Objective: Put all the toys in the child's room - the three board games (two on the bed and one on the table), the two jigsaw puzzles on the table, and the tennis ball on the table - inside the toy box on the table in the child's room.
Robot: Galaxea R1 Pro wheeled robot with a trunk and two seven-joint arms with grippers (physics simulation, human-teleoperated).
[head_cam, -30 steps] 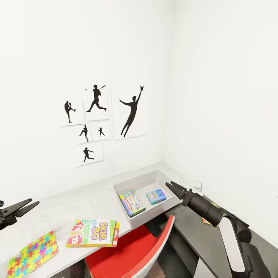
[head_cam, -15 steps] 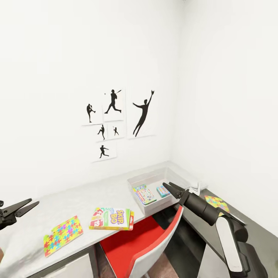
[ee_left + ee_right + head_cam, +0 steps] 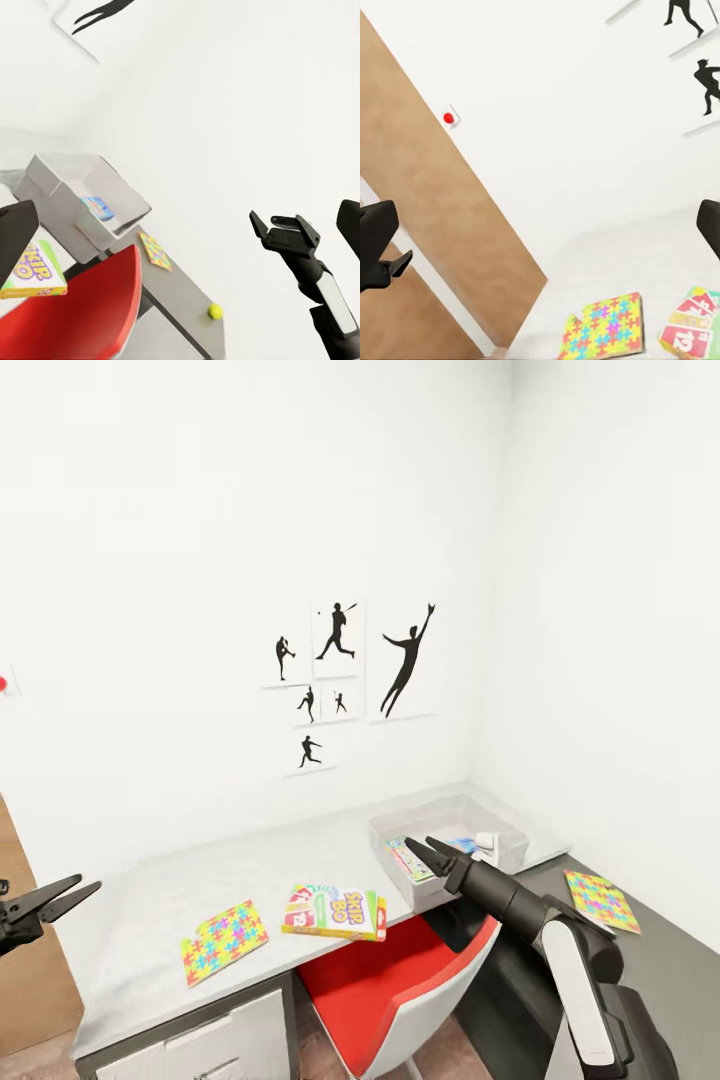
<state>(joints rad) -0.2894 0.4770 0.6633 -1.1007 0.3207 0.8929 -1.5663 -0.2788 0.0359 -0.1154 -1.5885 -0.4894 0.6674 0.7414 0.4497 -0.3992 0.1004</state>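
Note:
The light grey toy box (image 3: 500, 847) stands at the table's (image 3: 150, 920) far right end, with two board games lying in it, one of them small and blue (image 3: 97, 208). The Skip-Bo board game (image 3: 335, 912) lies near the table's front edge, and one jigsaw puzzle (image 3: 224, 941) lies to its left. A second jigsaw puzzle (image 3: 601, 900) and the tennis ball (image 3: 215, 310) rest on the lower dark cabinet. My right gripper (image 3: 428, 851) hangs open and empty just in front of the toy box. My left gripper (image 3: 65, 895) is open and empty off the table's left end.
A red chair (image 3: 400, 980) is tucked under the table below the Skip-Bo box. White drawers (image 3: 210, 1050) sit under the table's left part. A brown door (image 3: 25, 970) stands at the far left. Baseball silhouettes (image 3: 340, 670) hang on the back wall.
The whole picture has shifted: the camera has backed away and turned left, so the table's things look smaller and sit further right. The door has come into view. The left arm keeps its pose, while the right arm has shifted a little to the left.

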